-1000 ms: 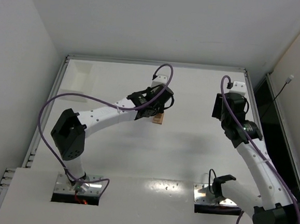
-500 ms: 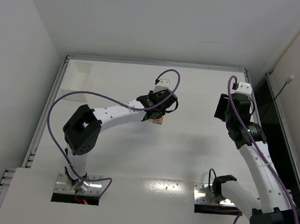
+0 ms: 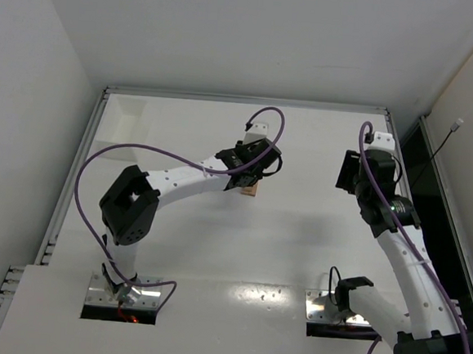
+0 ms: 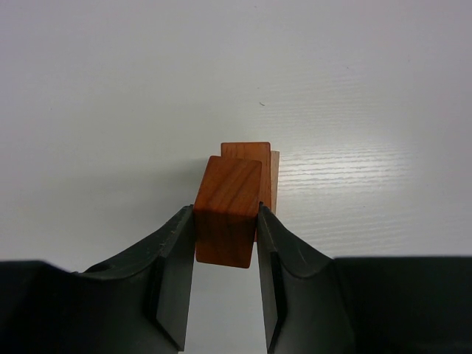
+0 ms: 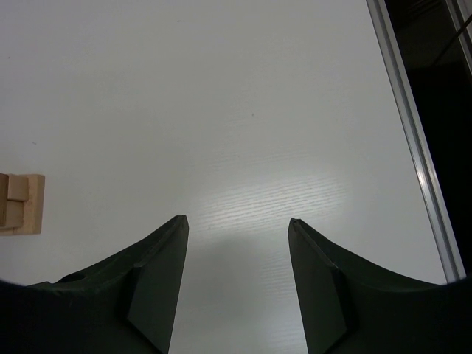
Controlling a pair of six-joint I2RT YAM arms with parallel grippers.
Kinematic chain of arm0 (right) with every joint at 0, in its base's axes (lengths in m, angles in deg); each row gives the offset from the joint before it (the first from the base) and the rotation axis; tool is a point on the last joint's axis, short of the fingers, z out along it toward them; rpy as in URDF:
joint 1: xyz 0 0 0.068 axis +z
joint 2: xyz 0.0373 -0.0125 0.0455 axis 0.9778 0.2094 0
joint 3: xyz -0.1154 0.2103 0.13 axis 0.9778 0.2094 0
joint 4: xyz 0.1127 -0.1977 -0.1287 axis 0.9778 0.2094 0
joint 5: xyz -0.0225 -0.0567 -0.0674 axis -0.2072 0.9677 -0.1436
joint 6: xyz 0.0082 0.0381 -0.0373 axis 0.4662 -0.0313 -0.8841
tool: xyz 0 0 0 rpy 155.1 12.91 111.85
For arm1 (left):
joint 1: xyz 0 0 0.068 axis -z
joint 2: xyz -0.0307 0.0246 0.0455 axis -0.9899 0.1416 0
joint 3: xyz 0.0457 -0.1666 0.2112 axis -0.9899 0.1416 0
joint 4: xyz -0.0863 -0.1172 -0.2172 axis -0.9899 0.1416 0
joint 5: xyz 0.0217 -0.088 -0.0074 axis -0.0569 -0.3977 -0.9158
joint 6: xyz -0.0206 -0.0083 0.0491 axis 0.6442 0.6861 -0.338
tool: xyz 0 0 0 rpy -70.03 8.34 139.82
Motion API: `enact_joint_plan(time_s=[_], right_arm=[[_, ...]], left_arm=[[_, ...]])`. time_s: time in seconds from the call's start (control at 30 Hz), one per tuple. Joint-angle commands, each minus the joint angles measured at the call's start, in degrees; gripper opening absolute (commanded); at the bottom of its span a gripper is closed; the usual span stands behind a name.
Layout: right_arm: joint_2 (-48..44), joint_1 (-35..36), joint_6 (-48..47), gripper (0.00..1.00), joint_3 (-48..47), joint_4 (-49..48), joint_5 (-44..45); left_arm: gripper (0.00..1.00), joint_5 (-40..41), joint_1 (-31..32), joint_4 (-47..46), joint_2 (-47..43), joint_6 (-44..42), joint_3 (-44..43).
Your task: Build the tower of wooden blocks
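Reddish block [image 4: 227, 210] gripped across width, above tower [image 4: 251, 153]

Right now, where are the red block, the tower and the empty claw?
red block [image 4: 227, 214]: left wrist view, near face.
wood block tower [image 4: 247, 150]: left wrist view, top piece.
right gripper [image 5: 237, 220]: right wrist view, between fingertips.

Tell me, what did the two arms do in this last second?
The left arm folded its elbow inward, carrying the left gripper, shut on a reddish-brown block, slightly rightward at the wood block tower. The right arm shifted slightly right. The tower stayed put; the right gripper stayed open and empty.
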Motion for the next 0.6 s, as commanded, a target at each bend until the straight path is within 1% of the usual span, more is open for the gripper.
enact_joint_plan(time_s=[0.0, 0.43, 0.47, 0.57], right_arm=[[-0.3, -0.4, 1.2, 0.53, 0.2, -1.2, -1.2], [0.2, -0.4, 1.2, 0.52, 0.8, -1.2, -2.4], [0.2, -0.4, 1.2, 0.52, 0.8, -1.2, -2.4], [0.2, -0.4, 1.2, 0.52, 0.8, -1.8, -2.4]], left_arm=[[0.00, 0.3, 0.5, -2.3, 0.6, 0.2, -2.2], [0.00, -0.7, 0.5, -2.8, 2.9, -0.8, -4.3], [0.05, -0.7, 0.5, -2.8, 2.9, -0.8, -4.3], [0.29, -1.3, 0.5, -2.3, 3.5, -0.8, -4.8]])
